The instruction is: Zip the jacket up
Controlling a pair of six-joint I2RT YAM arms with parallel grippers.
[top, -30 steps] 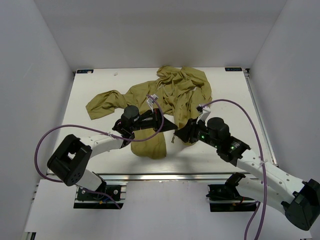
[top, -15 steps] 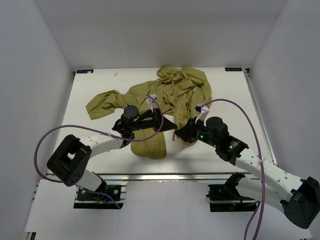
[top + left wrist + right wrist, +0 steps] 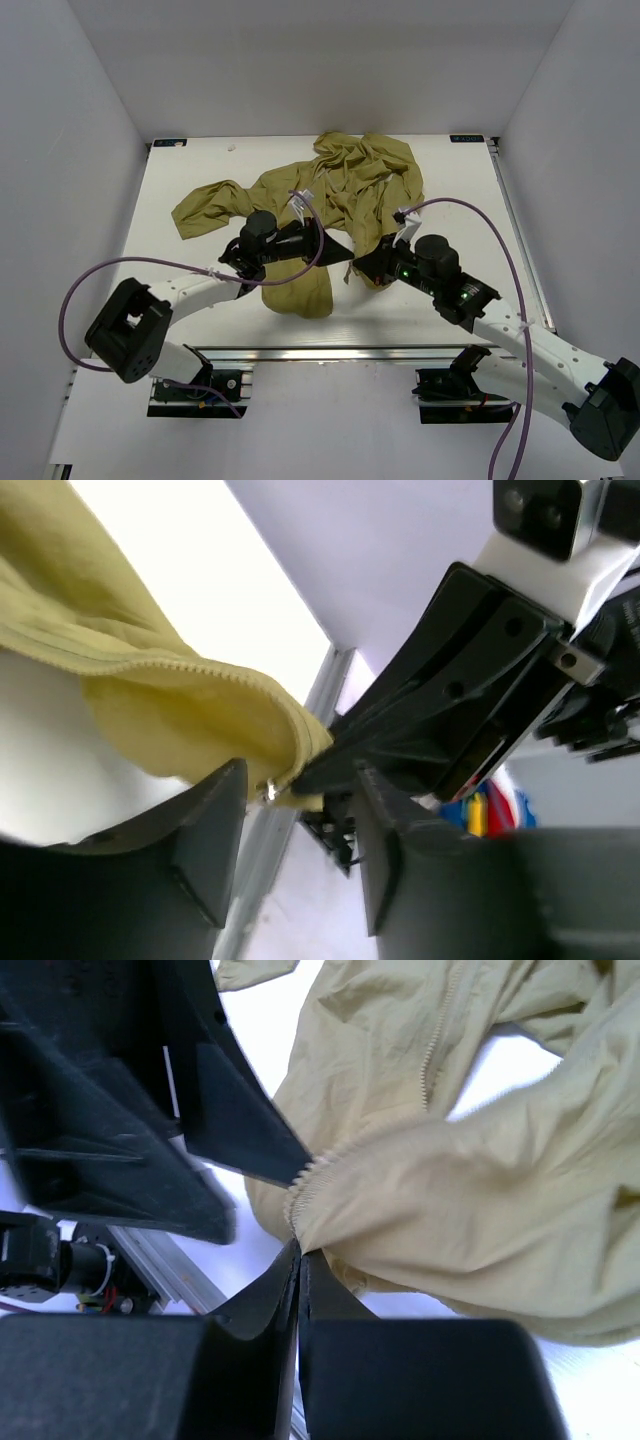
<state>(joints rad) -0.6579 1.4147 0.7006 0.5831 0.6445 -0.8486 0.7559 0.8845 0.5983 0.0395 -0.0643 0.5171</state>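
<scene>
Clearly wrinkled olive jacket, front open; zipper teeth seemingly unjoined.

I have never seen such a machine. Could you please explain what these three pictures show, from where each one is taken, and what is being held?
These are two robot arms bolted at the near edge of a table. One picture looks down from above and behind the arms; the other two come from a camera on each wrist. On the white table lies a wrinkled olive jacket. The right gripper is shut on the jacket's zipper edge. The left gripper appears open, with its fingers on either side of that same edge.
</scene>
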